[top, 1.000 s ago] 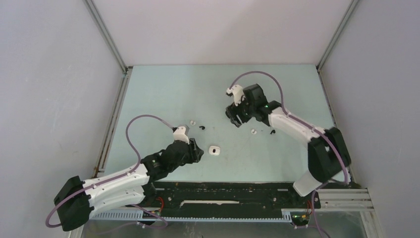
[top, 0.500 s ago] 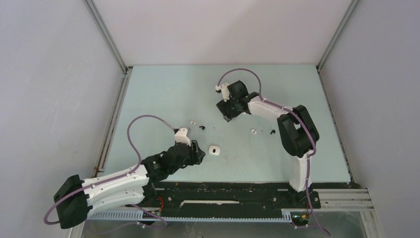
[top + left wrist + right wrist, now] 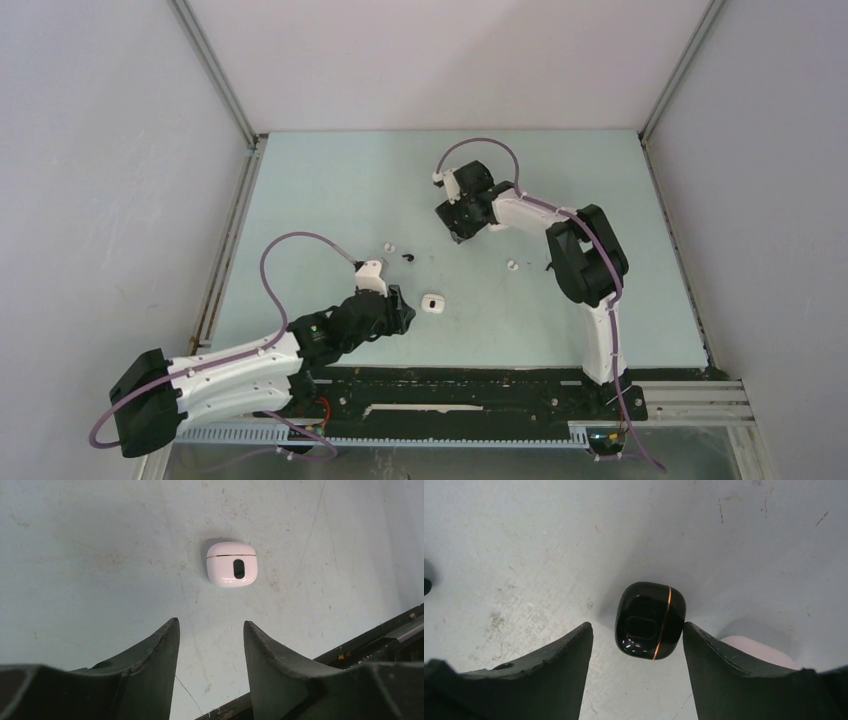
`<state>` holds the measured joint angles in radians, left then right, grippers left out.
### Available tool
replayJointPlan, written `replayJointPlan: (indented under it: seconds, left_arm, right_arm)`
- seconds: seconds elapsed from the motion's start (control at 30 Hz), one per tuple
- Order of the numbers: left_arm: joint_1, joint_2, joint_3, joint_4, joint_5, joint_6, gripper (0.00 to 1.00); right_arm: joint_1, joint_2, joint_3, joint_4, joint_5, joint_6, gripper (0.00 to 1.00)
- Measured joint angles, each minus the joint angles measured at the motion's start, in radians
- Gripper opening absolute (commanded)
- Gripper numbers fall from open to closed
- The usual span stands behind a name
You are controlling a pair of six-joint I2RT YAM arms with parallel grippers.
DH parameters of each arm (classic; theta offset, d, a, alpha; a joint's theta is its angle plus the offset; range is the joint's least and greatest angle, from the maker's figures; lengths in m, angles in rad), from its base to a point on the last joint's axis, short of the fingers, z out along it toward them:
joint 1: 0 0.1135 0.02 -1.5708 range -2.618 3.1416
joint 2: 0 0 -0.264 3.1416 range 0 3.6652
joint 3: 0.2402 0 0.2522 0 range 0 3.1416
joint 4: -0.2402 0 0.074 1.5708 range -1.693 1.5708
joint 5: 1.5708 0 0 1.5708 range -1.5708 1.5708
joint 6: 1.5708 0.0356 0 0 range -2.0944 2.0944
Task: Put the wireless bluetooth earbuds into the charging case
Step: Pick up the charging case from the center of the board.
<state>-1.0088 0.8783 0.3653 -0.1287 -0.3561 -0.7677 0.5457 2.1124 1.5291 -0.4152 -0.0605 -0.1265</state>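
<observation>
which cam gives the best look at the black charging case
Right wrist: the black case fills the centre, closed, gold seam clear, between the open jaws. In top external it is lost against the right gripper. Left wrist shows only the white case.

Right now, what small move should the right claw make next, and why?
Probably close the right claw on the black case. It is open, and the shut case lies on the table between its fingertips, so a grip looks ready.
</observation>
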Motion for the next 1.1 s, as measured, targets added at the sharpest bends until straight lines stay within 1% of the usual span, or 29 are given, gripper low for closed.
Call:
replayJointPlan:
  seconds: [0.1, 0.4, 0.5, 0.63, 0.73, 0.83, 0.9, 0.97, 1.1]
  left_arm:
    - [-0.001, -0.006, 0.000, 0.001, 0.000, -0.001, 0.55]
    - [-0.011, -0.001, 0.000, 0.014, 0.000, -0.003, 0.54]
    - [-0.015, -0.001, 0.000, 0.014, 0.000, -0.003, 0.54]
    - [-0.017, -0.001, 0.000, 0.014, 0.000, -0.004, 0.54]
    - [-0.017, 0.000, 0.000, 0.016, 0.000, -0.010, 0.54]
    - [-0.017, 0.010, 0.000, 0.028, 0.000, -0.009, 0.54]
    - [-0.017, 0.015, 0.000, 0.040, 0.000, -0.009, 0.54]
    - [-0.017, 0.021, 0.000, 0.056, 0.000, -0.008, 0.55]
    - [-0.017, 0.038, 0.000, 0.111, 0.002, -0.002, 0.57]
  right_arm:
    - [-0.005, 0.000, 0.000, -0.007, -0.007, 0.003, 0.62]
    - [-0.029, 0.021, 0.004, -0.016, -0.021, 0.010, 0.61]
    - [-0.031, 0.031, 0.021, -0.016, -0.022, 0.011, 0.54]
    - [-0.026, 0.035, 0.027, -0.016, -0.022, 0.008, 0.38]
    - [-0.025, 0.036, 0.028, -0.016, -0.025, 0.002, 0.33]
    - [-0.027, 0.028, 0.017, -0.011, -0.042, -0.008, 0.29]
    - [-0.033, -0.014, -0.036, -0.013, -0.074, -0.016, 0.29]
    - [-0.040, -0.095, -0.117, -0.032, -0.125, -0.027, 0.29]
    - [-0.055, -0.352, -0.261, -0.097, -0.246, -0.066, 0.28]
